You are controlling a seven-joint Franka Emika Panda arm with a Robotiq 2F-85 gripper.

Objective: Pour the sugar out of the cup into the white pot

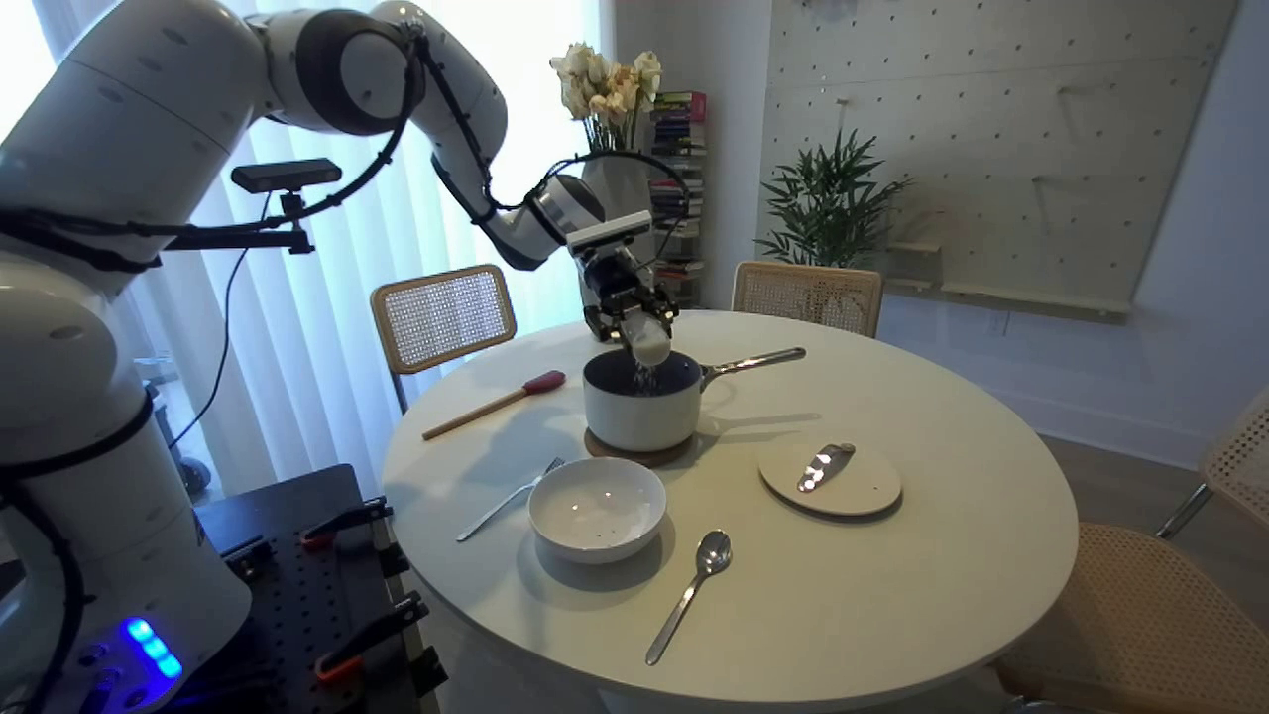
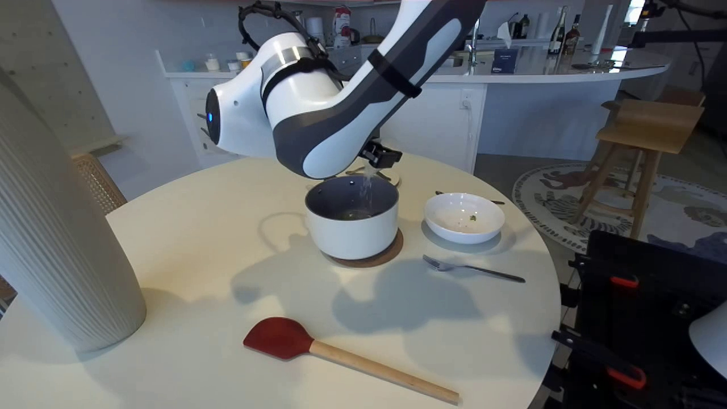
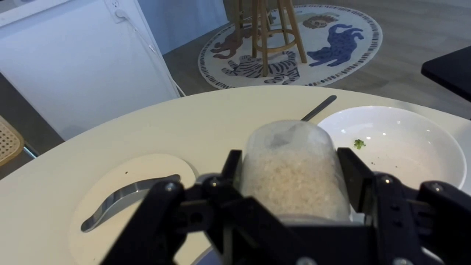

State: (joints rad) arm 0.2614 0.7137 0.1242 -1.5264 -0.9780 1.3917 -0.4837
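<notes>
Pot [image 1: 639, 424], in an exterior view: pale outside, dark inside, set on a round mat [image 1: 654, 459], one long handle [image 1: 758, 363]. Cup [image 1: 651, 347]: tipped over the pot's mouth, sugar [image 1: 645, 379] dropping from it into the pot. Gripper [image 1: 636, 322]: jaws closed on the cup. Vase [image 1: 617, 178]: behind the pot. Board [image 1: 874, 486]: on the pot's handle side, a metal utensil [image 1: 825, 468] on it. Spatula [image 1: 494, 406]: on the pot's other side. Bowl [image 1: 598, 511]: before the pot, fork [image 1: 511, 499] just beside the bowl. Spoon [image 1: 687, 597]: farther from the pot, reaching near the edge of the table [image 1: 942, 595].

Pot [image 2: 352, 236], in an exterior view: handle hidden; sugar falling within the rim. Cup: largely hidden, above the pot. Room: ample, by judgement, between pot and vase and between pot and spatula; the pot stands well apart from the table's edge. Bowl and fork crowd the side away from the vase; the pot's own rim is the nearest edge to strike.

Wrist view. Cup: clamped between two fingers [image 3: 232, 167], one to each side; wall cloudy and see-through, sugar showing inside, so pouring is likely unfinished. Handling, judged: light, smooth, fairly stiff, able to slip or turn under a weak pinch; glass or plastic, cannot tell. Best hold: opposite sides, mouth left free and inside the pot's rim. Pot: heavier, probably; handle the place to take it.
</notes>
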